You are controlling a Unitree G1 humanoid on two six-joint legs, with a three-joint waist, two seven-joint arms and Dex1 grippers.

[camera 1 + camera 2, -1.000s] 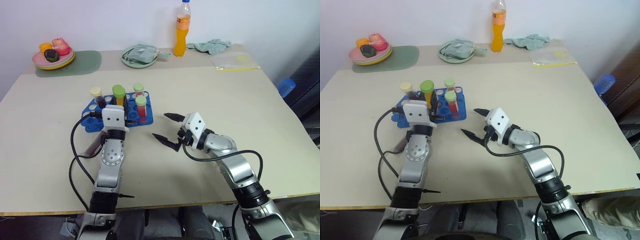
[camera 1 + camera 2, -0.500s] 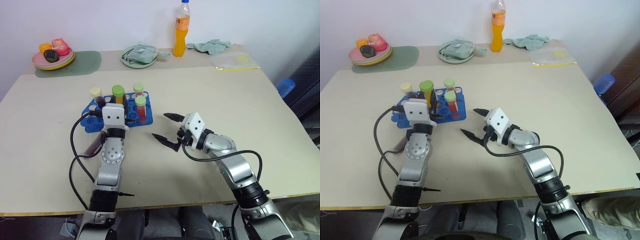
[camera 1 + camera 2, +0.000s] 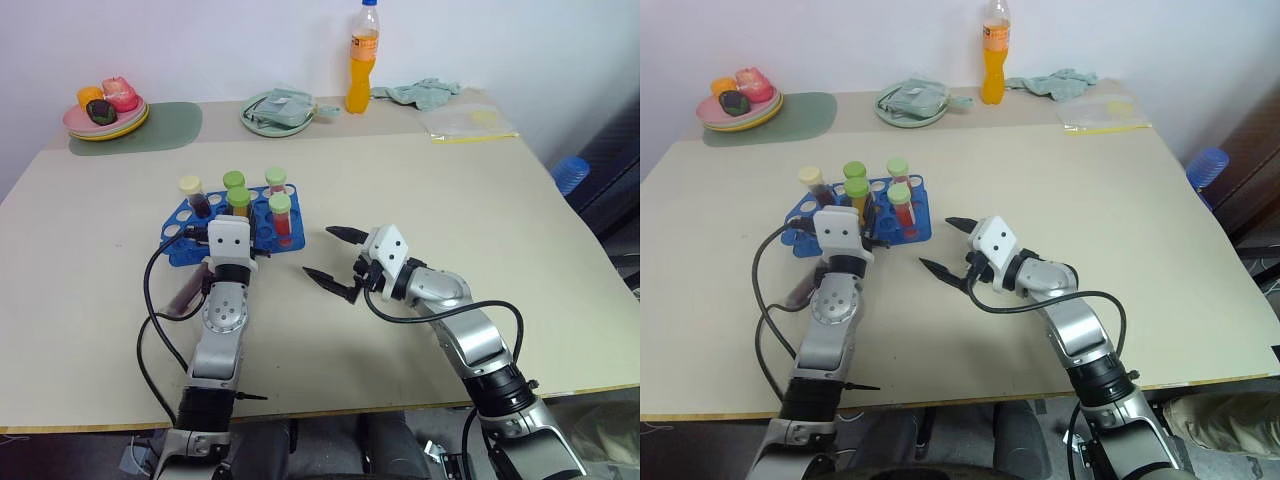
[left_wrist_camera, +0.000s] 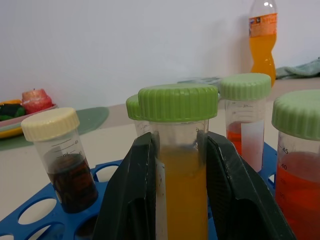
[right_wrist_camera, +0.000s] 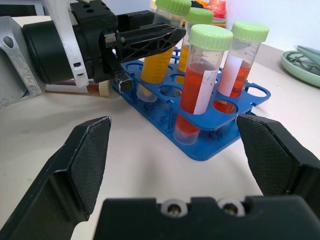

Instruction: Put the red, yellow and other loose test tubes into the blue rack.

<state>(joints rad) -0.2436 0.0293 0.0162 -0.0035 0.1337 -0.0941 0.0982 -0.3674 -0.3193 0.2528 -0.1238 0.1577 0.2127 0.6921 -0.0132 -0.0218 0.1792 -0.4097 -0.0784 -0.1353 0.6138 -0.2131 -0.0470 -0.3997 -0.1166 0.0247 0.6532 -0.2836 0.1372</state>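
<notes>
The blue rack (image 3: 181, 242) stands left of the table's middle with several capped tubes upright in it. My left gripper (image 3: 240, 216) is shut on the yellow test tube (image 4: 183, 195), green-capped, whose lower end sits down in a hole at the rack's near edge. A dark tube with a cream cap (image 4: 67, 170) and red tubes (image 5: 199, 95) stand in other holes. Another dark tube (image 3: 184, 292) lies flat on the table beside my left arm. Off the rack's right side, my right gripper (image 3: 326, 254) hangs open with nothing between its fingers.
Along the far edge stand a tall orange drink bottle (image 3: 365, 60), a pale green plate (image 3: 262, 124) holding a cloth, a plate of fruit (image 3: 105, 118) on a green mat, a crumpled cloth (image 3: 420, 92) and a plastic bag (image 3: 470, 122).
My left gripper has sunk a little with the yellow tube, which now sits lower in the rack. A second green cap behind it has come into sight. The right gripper has kept still.
</notes>
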